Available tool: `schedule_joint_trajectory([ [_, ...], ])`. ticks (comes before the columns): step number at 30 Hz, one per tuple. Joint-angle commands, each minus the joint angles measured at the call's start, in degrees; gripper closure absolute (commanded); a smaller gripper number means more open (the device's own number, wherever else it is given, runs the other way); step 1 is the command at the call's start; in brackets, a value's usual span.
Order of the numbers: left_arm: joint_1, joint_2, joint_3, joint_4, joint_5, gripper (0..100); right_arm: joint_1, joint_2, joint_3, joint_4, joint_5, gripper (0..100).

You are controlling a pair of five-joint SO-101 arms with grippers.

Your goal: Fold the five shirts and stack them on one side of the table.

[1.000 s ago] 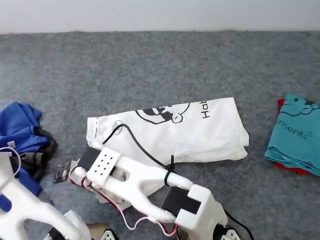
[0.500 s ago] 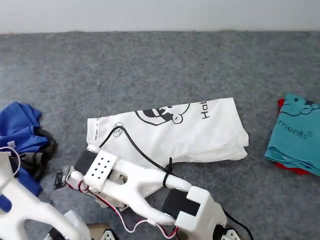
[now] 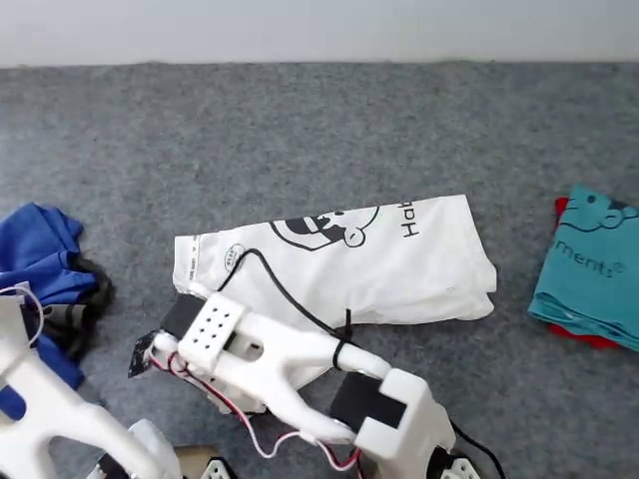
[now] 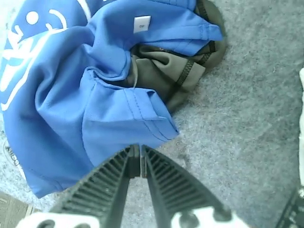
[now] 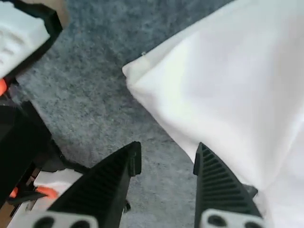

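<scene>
Lying mid-frame, the white shirt [image 3: 399, 261] is folded. The right gripper [image 5: 166, 156] is partly open at its corner. The left gripper [image 4: 141, 164] is shut above the blue shirt [image 3: 40, 249], far left.

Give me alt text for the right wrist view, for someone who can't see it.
The right tool, open, hangs over the grey table covering, beside the corner of a white shirt lying on it.

Right arm [image 3: 290, 359] is a white printed shell with a black motor block [image 3: 357, 399]. It carries a black cable [image 3: 290, 297] and red-white wires [image 3: 228, 409]. Left gripper [image 4: 140, 149] and right gripper [image 5: 168, 147] have black ribbed fingers.
</scene>
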Motion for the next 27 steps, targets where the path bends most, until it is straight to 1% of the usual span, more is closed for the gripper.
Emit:
schedule_joint_trajectory([
  [1, 0.53, -1.14, -0.66, -0.88, -0.35, 98, -0.31, -7.52, 5.98, -4.97, 0.62, 80.4],
  [6, 0.44, -0.88, -0.66, -0.88, -0.35, 98, -0.13, -14.73, 17.67, -14.55, 3.08, 80.4],
  [10, 0.62, -0.88, -0.57, -1.32, -0.35, 98, 0.13, -14.46, 24.26, -21.32, 4.75, 80.4],
  [16, 0.62, -0.88, -0.31, -2.11, -0.35, 98, 1.80, -8.66, 27.16, -29.49, 4.66, 80.8],
  [19, 0.62, -0.88, -0.31, -2.11, -0.35, 98, 2.33, -7.16, 24.97, -28.97, 4.48, 81.5],
  [24, 0.62, -0.88, -0.31, -2.11, -0.26, 98, 2.33, -6.99, 24.53, -28.70, 4.66, 95.2],
  [27, 0.62, -0.79, -0.31, -2.11, -0.26, 98, 2.42, -6.99, 24.53, -28.70, 4.48, 98.1],
])
